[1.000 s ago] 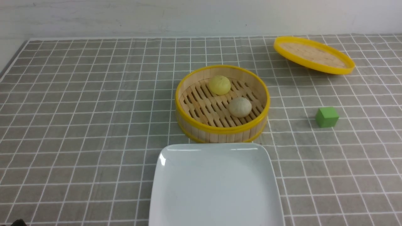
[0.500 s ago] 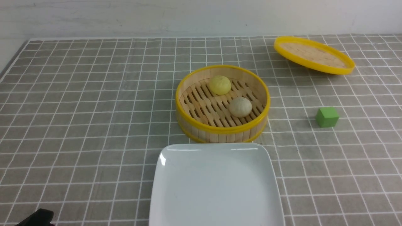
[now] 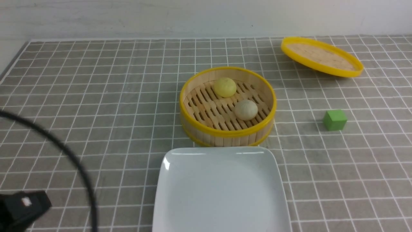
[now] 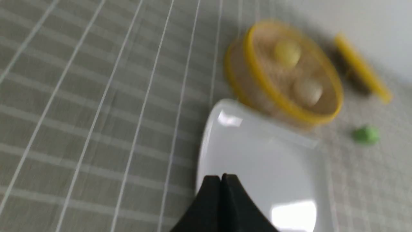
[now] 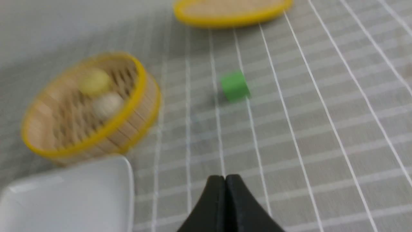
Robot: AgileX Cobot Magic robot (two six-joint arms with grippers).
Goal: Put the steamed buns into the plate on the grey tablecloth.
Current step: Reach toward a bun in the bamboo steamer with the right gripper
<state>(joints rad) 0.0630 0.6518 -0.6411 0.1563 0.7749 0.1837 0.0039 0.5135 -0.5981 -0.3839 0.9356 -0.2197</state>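
In the front view, the round pale yellow bun (image 3: 225,87) and the round beige-grey bun (image 3: 246,110) sit inside the round yellow-rimmed bamboo steamer (image 3: 228,132), the landmark. In the left wrist view, the black left hand (image 4: 223,177) is closed, well apart from the steamer. In the right wrist view, the black right hand (image 5: 224,177) is closed, also apart from the steamer and both buns.

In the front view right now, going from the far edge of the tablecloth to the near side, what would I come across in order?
Yellow-rimmed round lid, pale yellow bun, beige-grey bun, white square plate
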